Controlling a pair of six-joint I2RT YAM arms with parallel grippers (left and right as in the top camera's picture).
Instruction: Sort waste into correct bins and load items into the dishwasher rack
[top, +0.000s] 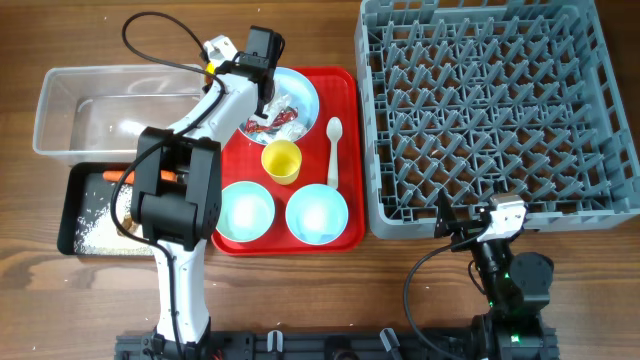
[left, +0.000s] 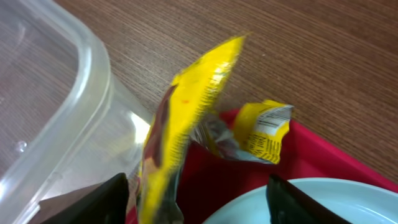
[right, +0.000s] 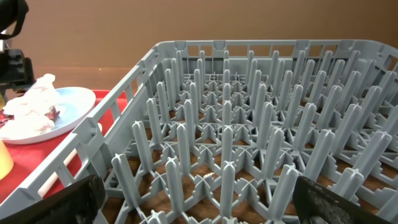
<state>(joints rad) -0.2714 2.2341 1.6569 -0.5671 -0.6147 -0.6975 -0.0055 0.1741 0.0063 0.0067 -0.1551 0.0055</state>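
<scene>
Using the red tray (top: 350, 130) as the anchor for everything here. Got the left tool (left: 199, 196) up over the tray's far left corner, jaws standing well apart. Spotted the yellow scrap (left: 186, 106) sticking up right against one finger there, not pinched from both sides as far as visible.

Found the pale blue plate (top: 305, 90) at that same far end of the tray, piled with red-white wrappers (top: 275, 122) and white tissue (right: 34, 102). Mid-tray, got the yellow cup (top: 282, 160) with the white spoon (top: 334, 150) just beside it, toward the right edge. At the near end, two blue bowls (top: 245, 212) (top: 317, 213) side by side.

Just left of the tray, seeing the clear tub (top: 100, 110) on the far side and the black tray (top: 85, 195) on the near side, holding rice (top: 95, 232) and a carrot (top: 118, 177). Just right of the tray, the grey rack (top: 490, 110).

Got the right tool (right: 196, 202) out past the tray's near right corner, wide open, holding nothing.
</scene>
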